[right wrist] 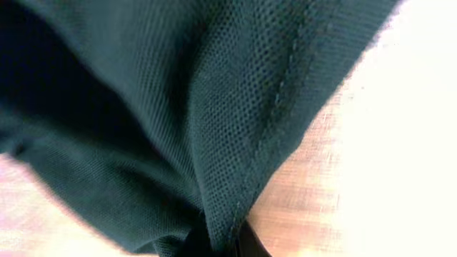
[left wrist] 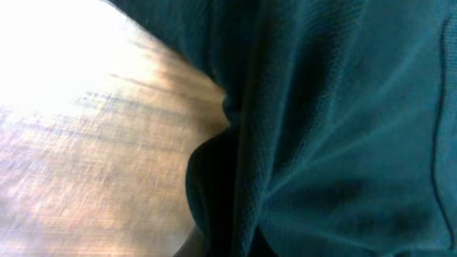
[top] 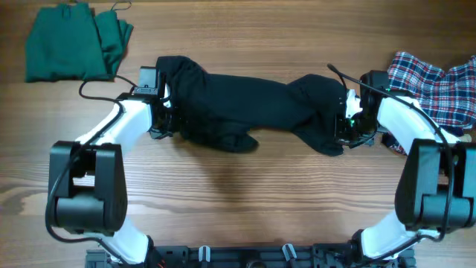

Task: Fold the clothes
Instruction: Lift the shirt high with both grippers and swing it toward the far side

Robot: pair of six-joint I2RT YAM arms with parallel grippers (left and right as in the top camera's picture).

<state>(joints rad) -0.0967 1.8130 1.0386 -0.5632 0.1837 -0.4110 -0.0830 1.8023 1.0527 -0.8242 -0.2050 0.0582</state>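
Wood-grain bench [top: 238,201] fills the overhead view, its pale brown planks running left to right.

A large black knit shirt [top: 245,100] lies bunched in a rope-like band across the middle of the bench. It is strung between the left pincer [top: 165,104] at its left end and the right pincer [top: 348,112] at its right end. Both pincers are closed tight, and each seems to have pinched a gather of the black cloth. In the wrist views the fabric crowds the lens, so the fingers themselves barely show.

The main risk is that each grip holds a random wad rather than a hem or shoulder. Pulling the ends apart could then twist the shirt instead of spreading it flat. A thin pinch on soft knit could also slip free under tension. A loose lobe hanging on the near side may drag and fold under.

A folded dark green garment [top: 71,41] rests at the far left, well apart. A crumpled red, blue and white plaid shirt [top: 439,82] sits at the far right, just beside the right arm, which could snag it. Nothing of the room beyond the bench is visible.
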